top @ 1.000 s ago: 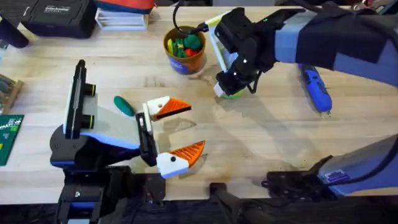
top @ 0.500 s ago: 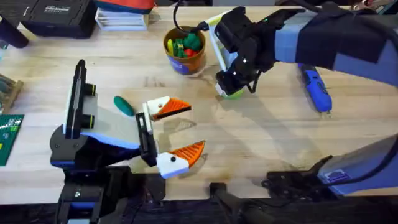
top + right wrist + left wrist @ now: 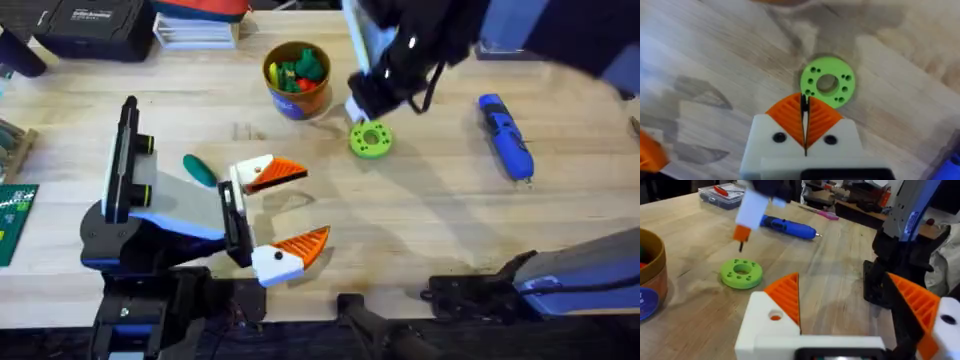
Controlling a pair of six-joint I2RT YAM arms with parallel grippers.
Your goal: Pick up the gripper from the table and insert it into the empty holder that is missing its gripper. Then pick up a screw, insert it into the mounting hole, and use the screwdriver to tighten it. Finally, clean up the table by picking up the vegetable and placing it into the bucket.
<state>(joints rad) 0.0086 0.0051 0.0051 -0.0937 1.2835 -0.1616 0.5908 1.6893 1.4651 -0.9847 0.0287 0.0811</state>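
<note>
Nearest, my left gripper (image 3: 290, 212) rests low at the front left of the table (image 3: 420, 230), its jaws spread wide. Both white holders carry an orange ribbed piece: one holder (image 3: 252, 172) with the gripper (image 3: 283, 171) pointing right, the other holder toward the front edge, likewise fitted. In the left wrist view the two orange pads (image 3: 786, 296) stand well apart with bare wood between them.

Just behind that, the vegetable (image 3: 199, 169), dark green and elongated, lies flat on the table, close to the left of the upper holder; I cannot tell whether it touches.

Mid-table: a lime green ring (image 3: 370, 140) lies flat, apart from everything else.

Directly over the ring hangs my right gripper (image 3: 804, 131), jaws pressed together, the orange pads meeting along a thin seam. What, if anything, sits in that seam I cannot tell. The left wrist view shows its tip raised off the wood, above the ring.

To the right, the screwdriver (image 3: 505, 136), bright blue, lies on its side.

Farthest, the bucket (image 3: 297, 82) stands upright behind the ring and to its left, holding bright green and orange toy vegetables (image 3: 298, 69).
</note>
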